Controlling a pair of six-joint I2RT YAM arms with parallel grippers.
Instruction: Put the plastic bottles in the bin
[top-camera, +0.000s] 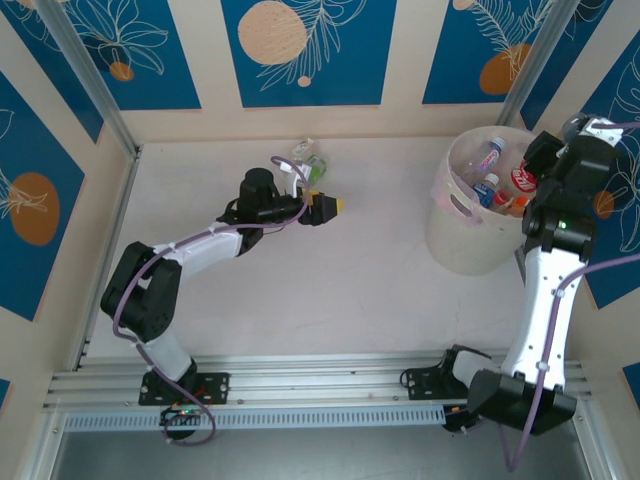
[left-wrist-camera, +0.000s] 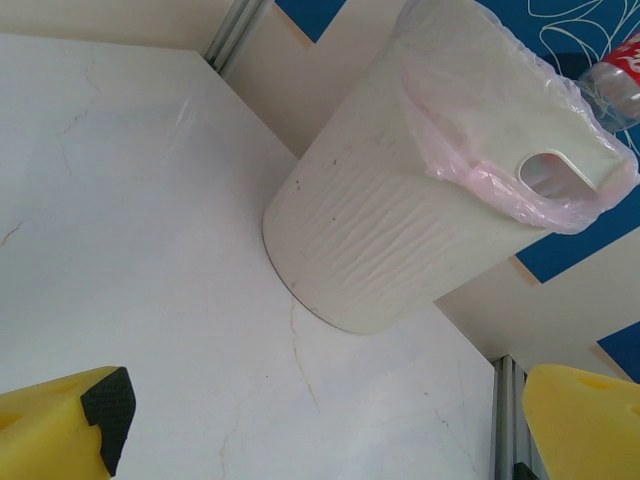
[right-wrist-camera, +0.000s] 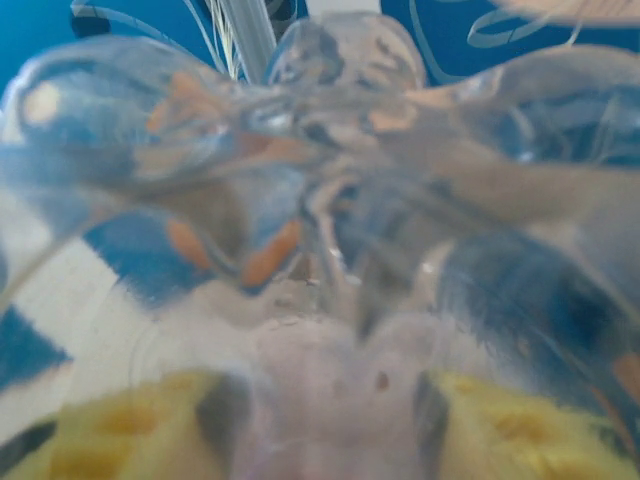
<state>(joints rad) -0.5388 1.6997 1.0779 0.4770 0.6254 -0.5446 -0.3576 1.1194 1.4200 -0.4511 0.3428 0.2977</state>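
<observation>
The bin (top-camera: 468, 243) stands at the right of the table, lined with a pink bag, and several plastic bottles (top-camera: 489, 186) lie inside it. My right gripper (top-camera: 537, 160) hangs over the bin's right rim, opening to let go of a clear bottle (right-wrist-camera: 330, 200) between its yellow fingers (right-wrist-camera: 130, 420). That red-labelled bottle (left-wrist-camera: 615, 85) shows above the bin (left-wrist-camera: 400, 220) in the left wrist view. My left gripper (top-camera: 330, 207) is open and holds nothing, mid-table, pointing toward the bin. Just behind its wrist lie crushed clear bottles (top-camera: 306, 160), one with green on it.
Blue-and-cream panelled walls with aluminium posts (top-camera: 85, 80) enclose the table. A rail (top-camera: 300, 385) runs along the near edge by both arm bases. The white tabletop (left-wrist-camera: 150, 250) between my left gripper and the bin is bare.
</observation>
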